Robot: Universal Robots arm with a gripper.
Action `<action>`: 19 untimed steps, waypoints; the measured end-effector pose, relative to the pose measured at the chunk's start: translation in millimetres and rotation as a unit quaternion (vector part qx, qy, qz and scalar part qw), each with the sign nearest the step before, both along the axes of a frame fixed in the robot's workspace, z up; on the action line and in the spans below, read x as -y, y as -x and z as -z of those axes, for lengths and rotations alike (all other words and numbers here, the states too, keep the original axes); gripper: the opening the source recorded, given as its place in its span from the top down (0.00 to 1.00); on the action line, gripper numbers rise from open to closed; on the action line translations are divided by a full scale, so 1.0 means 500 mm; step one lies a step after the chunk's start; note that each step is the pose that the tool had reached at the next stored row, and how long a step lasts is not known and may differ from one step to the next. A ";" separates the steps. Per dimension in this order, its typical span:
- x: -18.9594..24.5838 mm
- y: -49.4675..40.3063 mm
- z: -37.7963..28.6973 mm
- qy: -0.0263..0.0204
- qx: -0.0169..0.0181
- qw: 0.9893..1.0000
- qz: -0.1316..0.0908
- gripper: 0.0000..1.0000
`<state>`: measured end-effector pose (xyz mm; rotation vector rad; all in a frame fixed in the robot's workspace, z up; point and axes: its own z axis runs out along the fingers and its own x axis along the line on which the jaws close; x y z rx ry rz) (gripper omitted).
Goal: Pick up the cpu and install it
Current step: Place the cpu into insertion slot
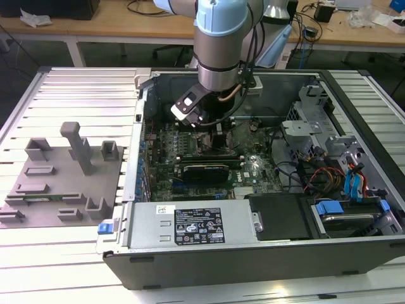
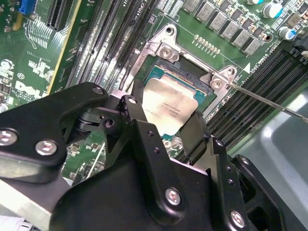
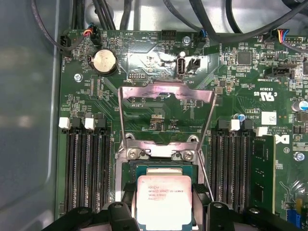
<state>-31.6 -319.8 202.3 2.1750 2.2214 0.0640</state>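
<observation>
And here's the cpu (image 2: 171,106), silvery top up, right between the fingers (image 2: 139,120) of the pincer (image 2: 167,114). The pincer is clamped on the cpu's two opposite edges and holds it flat. In the first wrist view the cpu (image 3: 163,199) is pinched the same way, with a black finger (image 3: 126,195) hard against each side of it. Straight beneath the pincer is the socket (image 2: 166,53), and the chip's own teal board edge peeks out just past its silvery top. I'd judge the chip is hovering low over the socket rather than seated, slightly short of square with it. That's the relation that matters here: the target lies directly below the grip, and since the chip is nearly square there is no long axis, so its edges have to line up with the socket frame. Beyond the fingertips the load plate (image 3: 166,110) is swung up and open, and the thin latch lever (image 2: 269,98) runs out to one side. Memory slots (image 3: 89,168) flank the pincer on both sides across the green motherboard (image 3: 240,86). Pulling back, the arm (image 1: 218,44) reaches down into the open computer case (image 1: 253,253). The grey tray (image 1: 63,183) lies well away from the pincer, outside the case on the slatted surface (image 1: 69,85).
</observation>
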 end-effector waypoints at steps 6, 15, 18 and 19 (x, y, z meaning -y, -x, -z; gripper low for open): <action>-0.0064 0.001 0.003 0.000 0.000 1.000 0.000 0.45; -0.0051 0.003 0.007 0.000 0.000 1.000 0.004 0.45; -0.0046 0.003 0.008 0.000 0.000 1.000 0.004 0.45; -0.0045 0.003 0.008 0.000 0.000 1.000 0.004 0.45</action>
